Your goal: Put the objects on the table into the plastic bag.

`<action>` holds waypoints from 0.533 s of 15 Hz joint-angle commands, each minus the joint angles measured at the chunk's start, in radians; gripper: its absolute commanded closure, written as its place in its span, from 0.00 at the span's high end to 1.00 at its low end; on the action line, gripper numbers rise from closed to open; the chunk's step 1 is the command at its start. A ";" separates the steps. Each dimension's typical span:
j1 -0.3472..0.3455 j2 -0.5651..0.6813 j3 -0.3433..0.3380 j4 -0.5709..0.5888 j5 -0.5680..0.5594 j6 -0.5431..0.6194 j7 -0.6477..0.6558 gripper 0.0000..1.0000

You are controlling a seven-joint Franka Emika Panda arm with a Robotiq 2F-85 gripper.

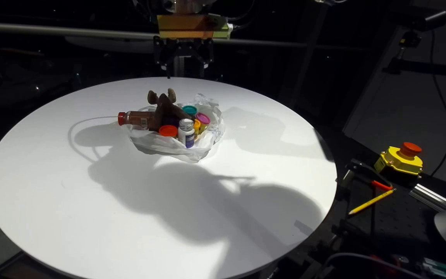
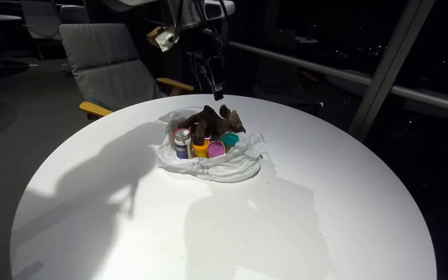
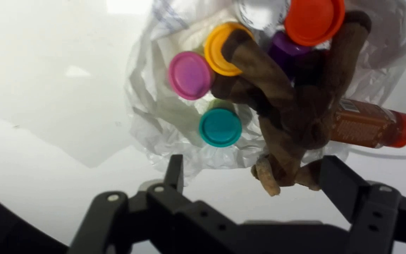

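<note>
In the wrist view, the brown plush toy (image 3: 294,113) hides part of the purple piece (image 3: 283,51), and the white bottle (image 3: 263,13) is cut off at the top. The plastic bag (image 2: 224,169) looks thin, whitish and crinkly, and sits on the round table (image 1: 72,205) under and around the little tubs (image 3: 220,127). The gripper (image 3: 253,160) is spread wide.

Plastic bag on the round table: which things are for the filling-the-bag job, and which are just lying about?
For the job:
- plastic bag
- teal-lidded tub
- pink-lidded tub
- orange-lidded tub
- red-lidded tub
- purple piece, partly hidden
- white bottle
- red-capped bottle
- brown plush toy
- robot's hand

Just around:
- yellow pencil
- yellow box with a red button
- grey chair
</note>
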 commanded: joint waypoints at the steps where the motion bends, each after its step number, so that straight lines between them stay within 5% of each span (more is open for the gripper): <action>1: -0.002 -0.139 0.045 -0.012 -0.069 -0.278 -0.099 1.00; 4: 0.021 -0.244 0.067 -0.002 -0.081 -0.517 -0.231 1.00; 8: -0.027 -0.382 0.183 -0.015 -0.144 -0.736 -0.324 1.00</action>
